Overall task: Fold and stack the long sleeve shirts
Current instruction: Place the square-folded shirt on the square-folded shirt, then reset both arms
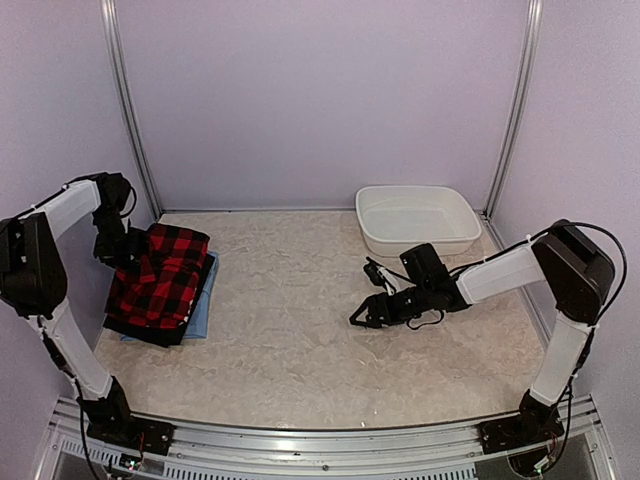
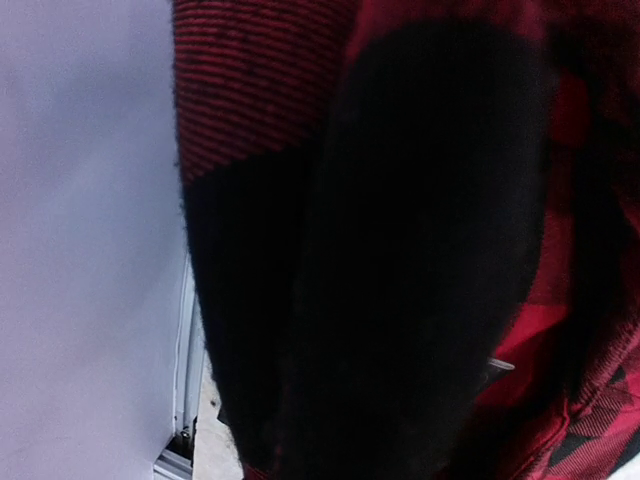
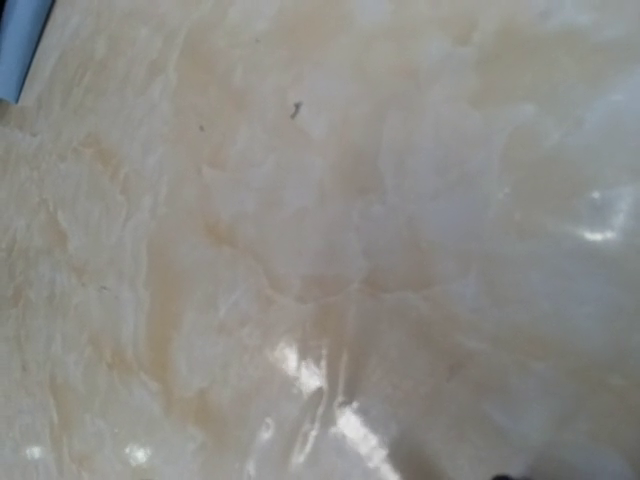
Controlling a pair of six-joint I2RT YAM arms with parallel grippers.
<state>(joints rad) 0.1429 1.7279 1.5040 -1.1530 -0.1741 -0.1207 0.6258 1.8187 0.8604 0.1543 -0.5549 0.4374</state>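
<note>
Basin (image 1: 390, 238) back right; shirts (image 1: 160, 275), apparently stacked, far left.

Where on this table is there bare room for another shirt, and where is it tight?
Widest bare patch: the middle of the table, between the shirt stack and the right gripper. A smaller strip in front of the right gripper. Tight: left side, left gripper at the stack; far-right corner, filled by the basin.

The left arm (image 1: 60, 210) bends at far left, left gripper (image 1: 122, 252) lowered; the right arm (image 1: 500, 272) reaches left, right gripper (image 1: 365, 315) jaws apart.
</note>
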